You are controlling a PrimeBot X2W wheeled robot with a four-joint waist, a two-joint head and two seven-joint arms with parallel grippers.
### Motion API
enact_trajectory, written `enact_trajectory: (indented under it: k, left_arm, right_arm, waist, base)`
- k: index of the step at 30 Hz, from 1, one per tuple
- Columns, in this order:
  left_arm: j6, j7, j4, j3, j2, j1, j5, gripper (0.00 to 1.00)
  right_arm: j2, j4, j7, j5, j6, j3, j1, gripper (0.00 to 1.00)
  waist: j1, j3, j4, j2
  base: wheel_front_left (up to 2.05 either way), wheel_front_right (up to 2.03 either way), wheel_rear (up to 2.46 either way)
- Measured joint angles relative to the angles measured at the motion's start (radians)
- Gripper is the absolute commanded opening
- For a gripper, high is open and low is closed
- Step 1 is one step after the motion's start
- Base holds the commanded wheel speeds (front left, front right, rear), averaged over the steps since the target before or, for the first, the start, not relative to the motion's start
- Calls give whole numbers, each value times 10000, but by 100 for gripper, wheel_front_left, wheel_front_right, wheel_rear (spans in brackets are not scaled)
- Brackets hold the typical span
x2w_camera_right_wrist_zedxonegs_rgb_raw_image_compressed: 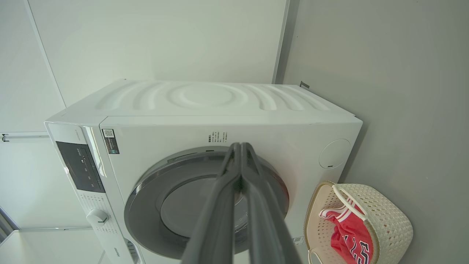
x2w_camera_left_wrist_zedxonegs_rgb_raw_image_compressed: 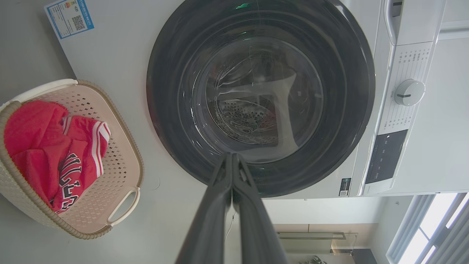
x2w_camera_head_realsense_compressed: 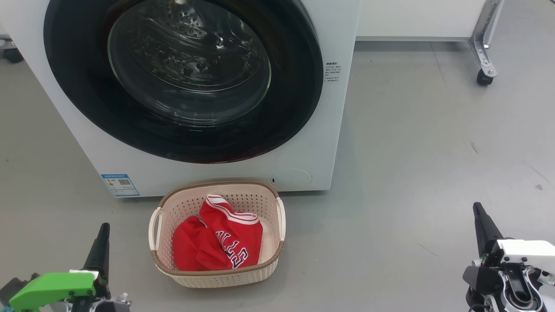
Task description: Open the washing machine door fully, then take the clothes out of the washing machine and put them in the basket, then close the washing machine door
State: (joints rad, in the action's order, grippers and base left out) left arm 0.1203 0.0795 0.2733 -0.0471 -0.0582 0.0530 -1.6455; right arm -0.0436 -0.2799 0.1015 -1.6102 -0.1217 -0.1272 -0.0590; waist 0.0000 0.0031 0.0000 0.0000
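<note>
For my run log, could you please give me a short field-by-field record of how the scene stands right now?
door: washing machine door shut on the washing machine
clothes: red jersey crumpled inside the basket
basket: on the floor, before the machine
left claw: shut, holding nothing
right claw: shut, holding nothing
task state: all steps look done

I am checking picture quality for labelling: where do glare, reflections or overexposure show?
Head view: sharp, with soft reflections in the clear glass centre of the round, glossy black washing machine door. Left wrist view: a pale streak crosses that glass, and the bright window at lower right is washed out. Right wrist view: sheen turns the door's black ring grey.
</note>
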Motion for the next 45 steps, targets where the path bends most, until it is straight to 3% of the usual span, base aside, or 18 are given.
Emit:
enact_trajectory:
  k: [45]
  left_arm:
    - [0,2,-4,-29,17,0,2,0]
  right_arm:
    - [12,0,2,0,0,-6,-1,0]
  waist:
    - [0,0,0,0]
  base:
    - [0,0,0]
